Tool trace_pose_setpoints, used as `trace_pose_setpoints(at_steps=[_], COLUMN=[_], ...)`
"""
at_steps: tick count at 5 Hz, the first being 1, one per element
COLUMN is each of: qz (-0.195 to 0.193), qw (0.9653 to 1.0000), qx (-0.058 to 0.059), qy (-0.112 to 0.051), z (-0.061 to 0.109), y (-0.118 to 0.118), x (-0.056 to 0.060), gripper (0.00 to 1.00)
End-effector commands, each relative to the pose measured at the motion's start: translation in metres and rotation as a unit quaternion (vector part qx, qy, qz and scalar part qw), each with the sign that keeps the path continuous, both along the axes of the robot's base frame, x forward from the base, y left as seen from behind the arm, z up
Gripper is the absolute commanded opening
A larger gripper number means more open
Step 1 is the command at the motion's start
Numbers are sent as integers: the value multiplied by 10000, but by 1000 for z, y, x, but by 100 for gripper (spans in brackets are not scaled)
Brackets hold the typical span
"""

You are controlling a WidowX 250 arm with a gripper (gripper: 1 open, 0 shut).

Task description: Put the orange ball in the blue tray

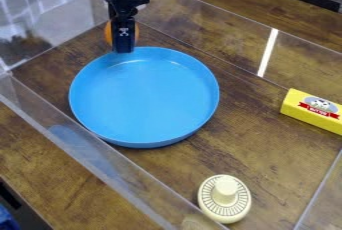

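The orange ball (107,33) shows only as orange slivers at the left and right sides of my black gripper (122,42); the rest is hidden behind the fingers. The gripper hangs at the back left, just above the far rim of the blue tray (144,99), and is shut on the ball. The tray is a large round light-blue dish lying on the wooden table with nothing in it.
A yellow rectangular block (313,110) lies at the right edge. A small cream ribbed disc (223,196) sits near the front. Clear plastic walls (80,144) enclose the work area, with one running along the front left.
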State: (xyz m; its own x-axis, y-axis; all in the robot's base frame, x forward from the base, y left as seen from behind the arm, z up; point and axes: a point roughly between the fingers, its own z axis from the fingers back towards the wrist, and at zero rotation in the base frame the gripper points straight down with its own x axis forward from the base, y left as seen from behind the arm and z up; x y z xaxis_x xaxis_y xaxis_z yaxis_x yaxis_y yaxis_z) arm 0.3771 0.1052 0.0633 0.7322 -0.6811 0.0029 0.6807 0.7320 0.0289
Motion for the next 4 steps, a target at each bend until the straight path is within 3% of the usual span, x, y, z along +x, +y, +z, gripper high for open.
trace_pose_setpoints(at_steps=[1,4], qz=[-181,-393], qw=[9981,9973], qx=[143,91], qy=[-572,-621], z=[47,53], y=[-10,-24], x=[7,8], gripper=[0,0])
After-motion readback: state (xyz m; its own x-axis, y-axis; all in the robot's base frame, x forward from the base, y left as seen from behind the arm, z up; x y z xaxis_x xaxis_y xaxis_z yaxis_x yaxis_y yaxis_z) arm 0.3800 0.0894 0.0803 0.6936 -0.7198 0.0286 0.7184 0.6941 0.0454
